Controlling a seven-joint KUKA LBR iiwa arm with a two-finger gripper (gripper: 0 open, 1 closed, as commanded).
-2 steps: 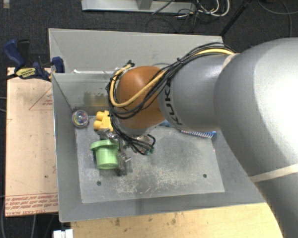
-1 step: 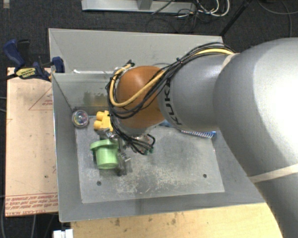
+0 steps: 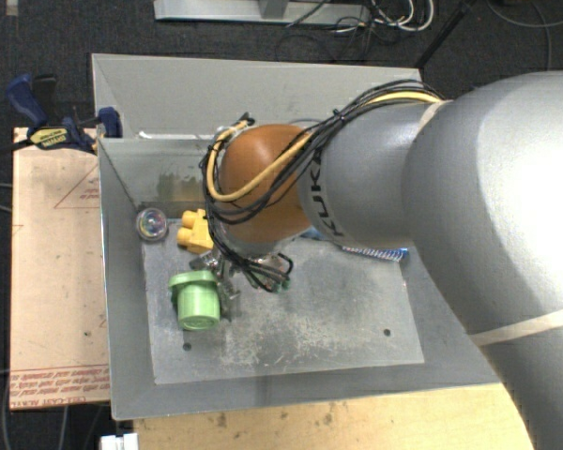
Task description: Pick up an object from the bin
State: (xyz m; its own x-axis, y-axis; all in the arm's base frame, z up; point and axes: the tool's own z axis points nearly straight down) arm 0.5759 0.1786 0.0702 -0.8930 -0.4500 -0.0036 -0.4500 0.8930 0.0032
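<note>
Tool [image 3: 227, 277] beside one green cup [image 3: 197, 301], one yellow toy [image 3: 195, 232], one ball [image 3: 152, 223]

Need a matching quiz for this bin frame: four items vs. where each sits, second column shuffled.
1 green cylinder
2 yellow piece
3 shiny ball
4 blue-striped item

A by the foot of the left wall
B partly under the arm, right side
C nearest the front, left half of the floor
D between ball and orange wrist cover

Pairs: 1-C, 2-D, 3-A, 4-B
</note>
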